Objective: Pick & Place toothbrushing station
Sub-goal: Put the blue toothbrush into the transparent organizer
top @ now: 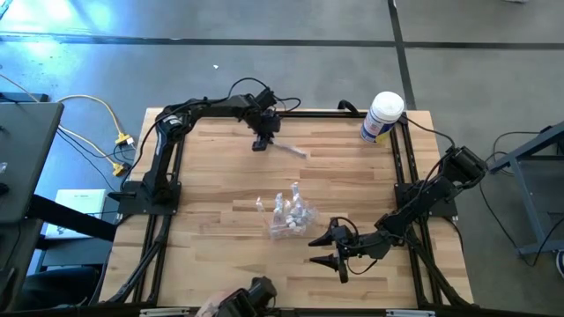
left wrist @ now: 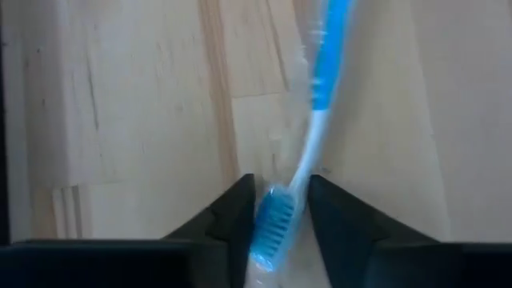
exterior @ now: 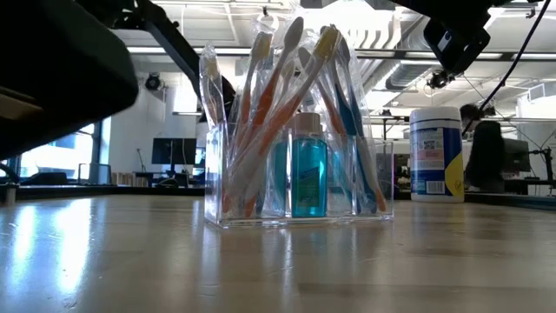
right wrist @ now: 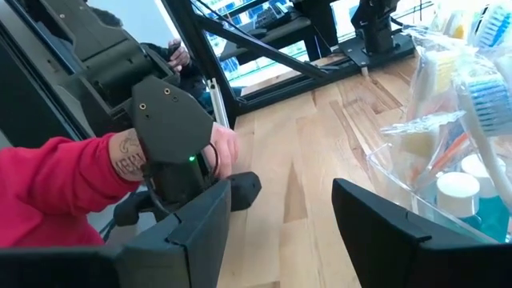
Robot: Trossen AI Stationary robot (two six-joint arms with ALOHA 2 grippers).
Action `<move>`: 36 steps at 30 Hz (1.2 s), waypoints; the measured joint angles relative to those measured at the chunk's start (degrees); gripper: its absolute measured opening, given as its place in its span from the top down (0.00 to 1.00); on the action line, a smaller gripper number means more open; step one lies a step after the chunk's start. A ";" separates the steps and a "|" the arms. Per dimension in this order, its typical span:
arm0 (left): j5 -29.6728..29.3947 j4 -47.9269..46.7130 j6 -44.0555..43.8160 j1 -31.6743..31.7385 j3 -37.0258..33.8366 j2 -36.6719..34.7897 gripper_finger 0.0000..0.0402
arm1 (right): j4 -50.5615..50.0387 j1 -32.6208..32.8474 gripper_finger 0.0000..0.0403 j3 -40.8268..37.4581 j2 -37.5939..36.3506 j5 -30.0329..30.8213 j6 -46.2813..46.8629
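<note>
The toothbrushing station (top: 291,216) is a clear plastic holder near the table's middle. It stands on its flat base and holds several wrapped toothbrushes and a blue bottle (exterior: 308,174). My right gripper (top: 339,251) is open and empty, just to the near right of the holder, which shows at the edge of the right wrist view (right wrist: 448,160). My left gripper (top: 262,143) is near the far edge, still closing on a blue-and-white toothbrush (top: 289,149) in clear wrap. My left gripper has the toothbrush's bristle-head end (left wrist: 272,228), wrap included, between its two fingers, not yet pinched. The fingers come from above and point down. The handle (left wrist: 324,72) runs out ahead of the fingers, low over the wood. I cannot tell whether it touches the table.
A white canister with a blue label (top: 382,117) stands at the far right corner. A person's hand in a red sleeve (right wrist: 64,180) holds a dark device (right wrist: 172,136) at the table's near edge. Black frame rails run along the table's left and right sides.
</note>
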 joint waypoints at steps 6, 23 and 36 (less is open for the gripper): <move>-3.76 -1.75 -1.61 -0.33 -0.03 -0.67 0.96 | -0.54 0.00 0.48 0.00 0.00 -0.02 -0.04; -20.96 -16.23 -9.29 -10.27 -0.58 -25.58 0.99 | -2.19 0.13 0.48 -0.02 0.00 -0.46 -2.65; -55.49 -19.94 -10.29 -46.10 -0.35 -48.36 0.99 | -1.52 0.13 0.48 -0.02 0.00 -5.16 -5.67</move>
